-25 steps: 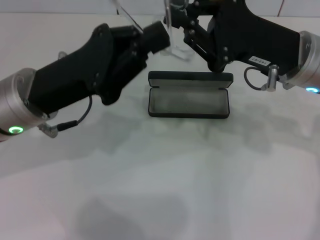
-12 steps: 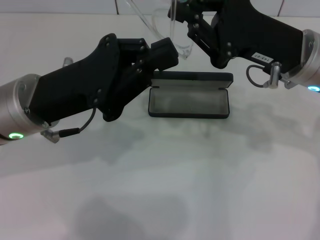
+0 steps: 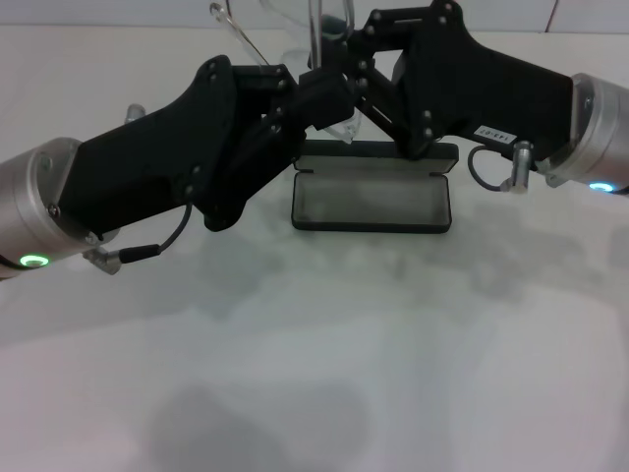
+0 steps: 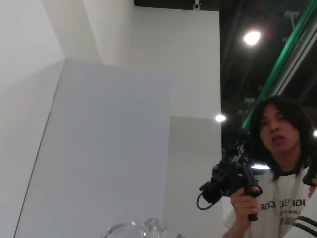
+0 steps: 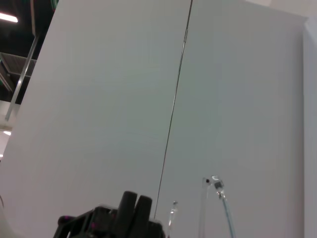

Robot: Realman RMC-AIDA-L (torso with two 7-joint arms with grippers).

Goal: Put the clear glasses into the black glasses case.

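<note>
The pale tabletop [image 3: 314,374] fills the lower half of the head view. Above its middle lies the black glasses case [image 3: 371,187], open, its grey lining up and its lid raised at the rear. Over the case's far left corner the two arms meet: the left claw [image 3: 316,93] reaches in from the left, the right claw [image 3: 339,59] from the right. The clear glasses [image 3: 329,25] stand held aloft between them at the top centre; whether either claw is spread or pinching them cannot be told.
</note>
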